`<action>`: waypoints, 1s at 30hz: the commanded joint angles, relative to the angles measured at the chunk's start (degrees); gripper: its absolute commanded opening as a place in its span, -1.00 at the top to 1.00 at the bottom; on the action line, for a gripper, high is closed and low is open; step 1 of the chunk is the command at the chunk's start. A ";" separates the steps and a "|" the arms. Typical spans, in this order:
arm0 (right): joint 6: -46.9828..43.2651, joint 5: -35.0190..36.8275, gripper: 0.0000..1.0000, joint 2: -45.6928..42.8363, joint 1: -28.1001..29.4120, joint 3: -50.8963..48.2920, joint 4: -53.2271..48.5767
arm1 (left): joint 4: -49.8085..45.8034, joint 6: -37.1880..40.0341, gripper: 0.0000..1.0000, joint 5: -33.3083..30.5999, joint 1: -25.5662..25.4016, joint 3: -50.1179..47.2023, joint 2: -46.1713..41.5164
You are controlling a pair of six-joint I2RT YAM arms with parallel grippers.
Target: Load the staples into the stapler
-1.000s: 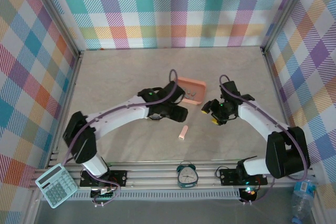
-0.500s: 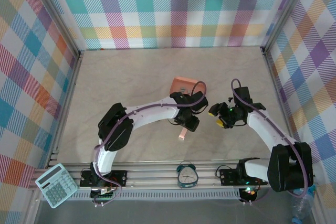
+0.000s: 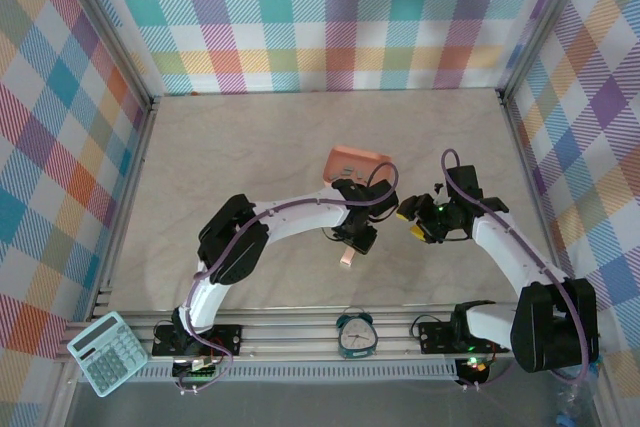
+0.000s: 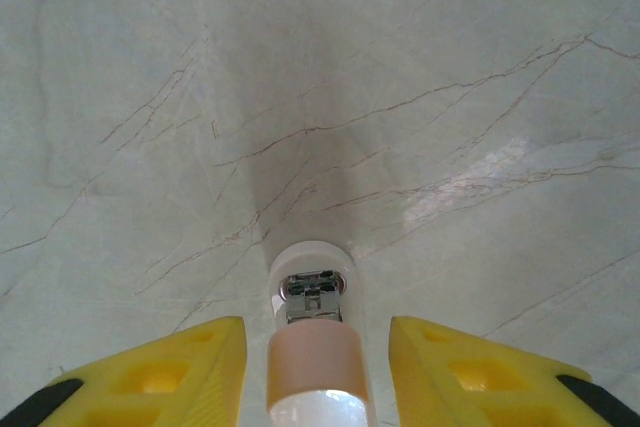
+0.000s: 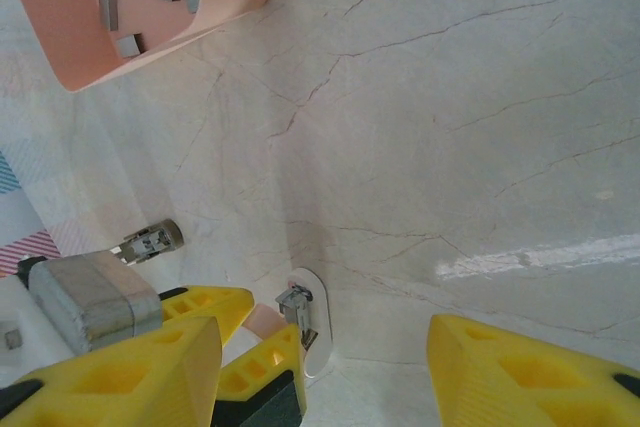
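Left pincer [image 4: 315, 347], spread apart, straddles the stapler [image 4: 311, 282], whose long axis runs straight out along the pincer's own line; right pincer [image 5: 328, 329], also spread and empty, hovers just beside.

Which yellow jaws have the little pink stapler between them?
The left arm's yellow jaws: they stand open astride the small pink-and-white stapler, while the right arm's jaws hang open beside them.

place: robot lab test cell | evidence: aluminium frame [image 3: 112, 27], plaid cloth walls [image 3: 330, 17], marble-look tabletop [image 3: 230, 147], arm bases [image 3: 195, 335] bolted to rails [image 3: 300, 332] | props: calculator [image 3: 107, 352], alarm clock [image 3: 355, 334]
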 commanded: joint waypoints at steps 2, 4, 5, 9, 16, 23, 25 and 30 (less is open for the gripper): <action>-1.36 -1.51 -0.11 -1.18 -0.45 -0.45 0.55 | -1.42 0.87 0.23 0.01 -0.30 1.46 0.82; -1.36 -1.48 -0.11 -1.35 -0.45 -0.42 0.66 | -1.34 1.13 0.34 0.00 -0.30 1.46 0.91; -1.35 -1.54 -0.10 -1.54 -0.45 -0.42 0.71 | -1.34 1.36 0.40 -0.09 -0.30 1.51 0.87; -2.22 -1.87 -0.09 -2.25 -0.46 -0.64 1.96 | -1.40 3.07 0.65 -1.61 -0.30 1.60 -0.05; -7.06 -4.49 -0.10 -6.09 -0.45 -2.06 12.84 | 5.35 12.18 0.78 1.77 1.87 -2.79 -8.36; -18.24 -13.76 -0.08 -6.37 -0.45 -0.17 23.86 | 19.34 28.31 0.81 25.09 9.29 -14.60 -21.35; -21.71 -16.94 -0.08 -6.07 -0.36 0.87 25.62 | 21.27 33.63 0.84 30.55 11.39 -16.69 -23.98; -31.12 -24.26 -0.08 -5.03 0.66 3.24 27.80 | 25.94 43.18 0.95 45.30 19.33 -21.17 -29.26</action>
